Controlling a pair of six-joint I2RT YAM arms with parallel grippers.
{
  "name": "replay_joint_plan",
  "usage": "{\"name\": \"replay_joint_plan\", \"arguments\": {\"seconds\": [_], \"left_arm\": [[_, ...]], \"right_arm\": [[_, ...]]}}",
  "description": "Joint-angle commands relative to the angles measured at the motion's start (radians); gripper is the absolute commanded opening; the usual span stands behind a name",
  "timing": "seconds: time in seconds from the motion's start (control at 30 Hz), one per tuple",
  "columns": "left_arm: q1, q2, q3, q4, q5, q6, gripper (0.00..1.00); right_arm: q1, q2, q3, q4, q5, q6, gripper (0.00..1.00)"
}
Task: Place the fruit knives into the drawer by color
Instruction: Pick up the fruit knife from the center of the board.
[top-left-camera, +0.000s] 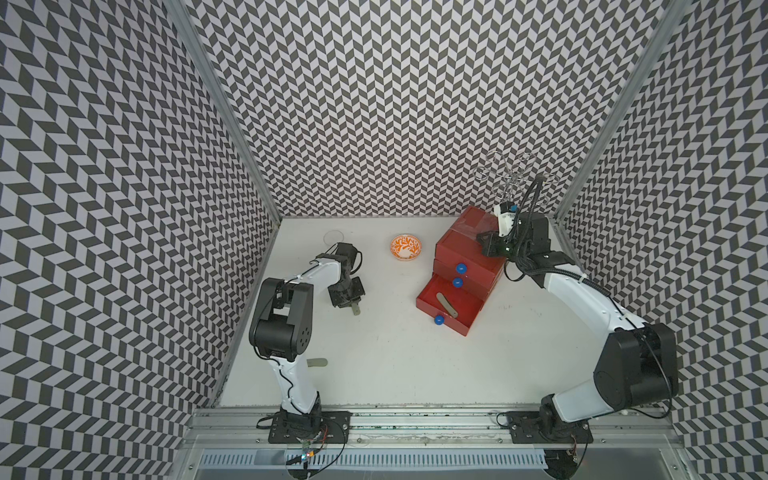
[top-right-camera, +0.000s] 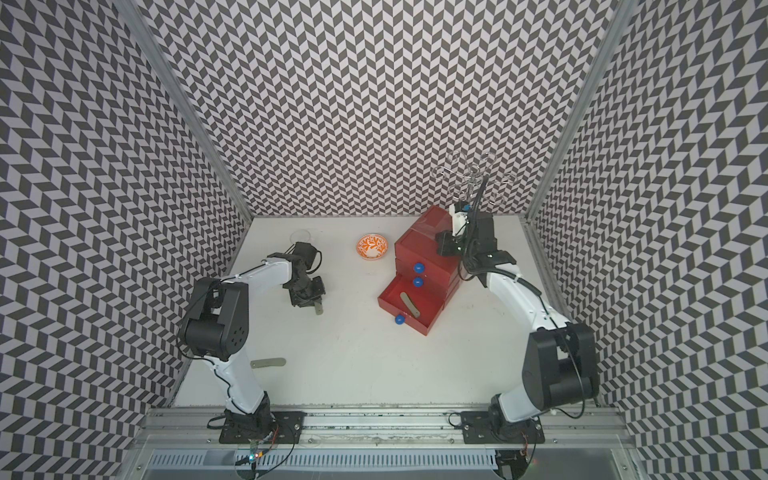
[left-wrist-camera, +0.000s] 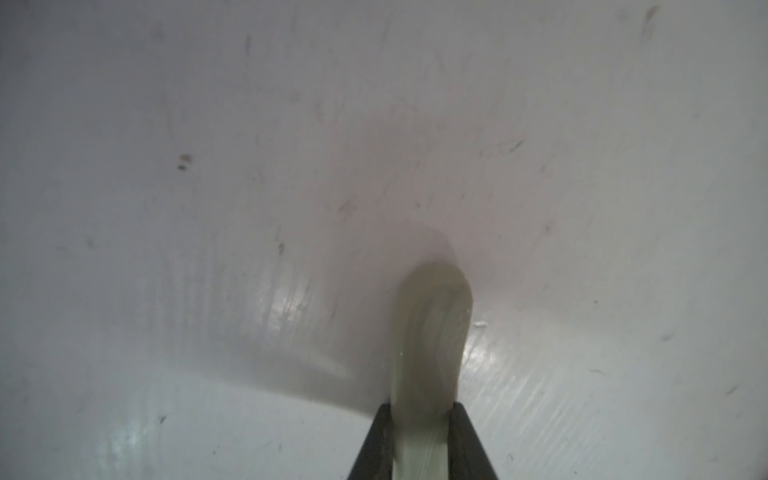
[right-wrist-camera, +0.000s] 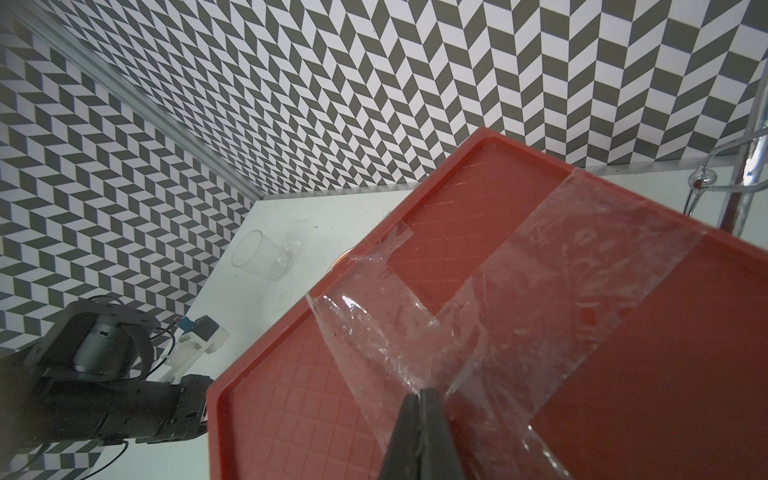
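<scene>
Overhead, we see the red chest's (top-left-camera: 461, 249) bottom drawer (top-left-camera: 467, 309) pulled out, holding a grey-green knife (top-left-camera: 441, 298). Through the left wrist, our left claw (left-wrist-camera: 420, 409) pinches a pale knife (left-wrist-camera: 432, 332), tip toward the bench (left-wrist-camera: 208, 208). Through the right wrist, our right claw (right-wrist-camera: 422, 392) rests closed atop the chest.

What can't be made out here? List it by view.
- held knife: blurred in the left wrist view; the frame edge cuts off its gripped end.
- chest: upper two drawers shut, contents hidden.
- loose knife: left arm hides one end in a top view.
</scene>
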Motion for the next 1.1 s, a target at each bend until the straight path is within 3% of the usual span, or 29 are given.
{"name": "replay_joint_plan", "arguments": {"seconds": [0.0, 0.43, 0.87, 1.07], "left_arm": [[-0.013, 0.009, -0.035, -0.073, -0.029, 0.009, 0.11], [-0.034, -0.009, -0.036, -0.106, -0.049, 0.012, 0.07], [-0.124, -0.02, -0.082, -0.15, -0.048, 0.018, 0.08], [-0.15, -0.011, -0.114, -0.12, -0.022, 0.007, 0.12]], "right_arm": [[-0.001, 0.073, -0.07, -0.3, 0.05, 0.001, 0.01], [-0.002, 0.07, -0.066, -0.3, 0.049, 0.002, 0.01], [-0.001, 0.068, -0.066, -0.293, 0.04, 0.01, 0.01], [-0.001, 0.066, -0.067, -0.296, 0.044, 0.009, 0.01]]}}
